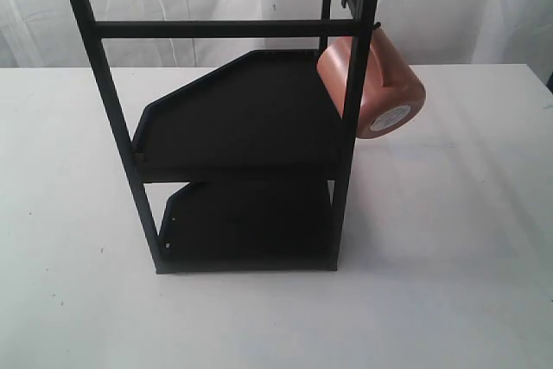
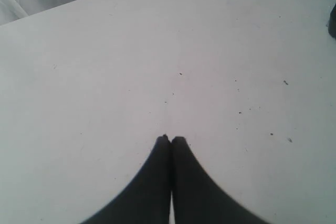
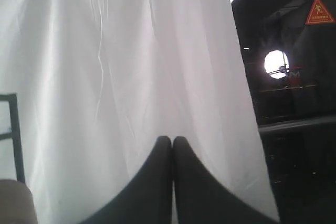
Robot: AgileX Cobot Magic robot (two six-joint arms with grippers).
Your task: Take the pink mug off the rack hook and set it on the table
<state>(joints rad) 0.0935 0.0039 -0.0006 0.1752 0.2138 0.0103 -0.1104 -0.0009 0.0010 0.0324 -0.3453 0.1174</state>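
Item 1, pink mug (image 1: 371,84): I log it hanging from the rack hook (image 1: 378,24) at the upper right corner post of the black rack (image 1: 233,118), off the table (image 1: 449,257). It hangs tilted, with its base turned down and to the right in the exterior view. A round white sticker (image 1: 390,118) shows on that base. The post crosses in front of part of the mug's body.

Item 2, rack: a tall frame with two dark shelves, standing on the table left of centre.

Item 3, left gripper (image 2: 171,139): on my feed the two black fingertips are pressed together with nothing between them. It is above bare white tabletop marked with a few dark specks.

Item 4, right gripper (image 3: 172,139): its fingertips also meet, and it holds nothing. It faces a white curtain (image 3: 131,51). A black rack post (image 3: 14,135) stands at the edge of its view, with a pale rounded shape beside it that I cannot identify. Past the curtain is a dark room with an orange triangular warning sign (image 3: 319,11)
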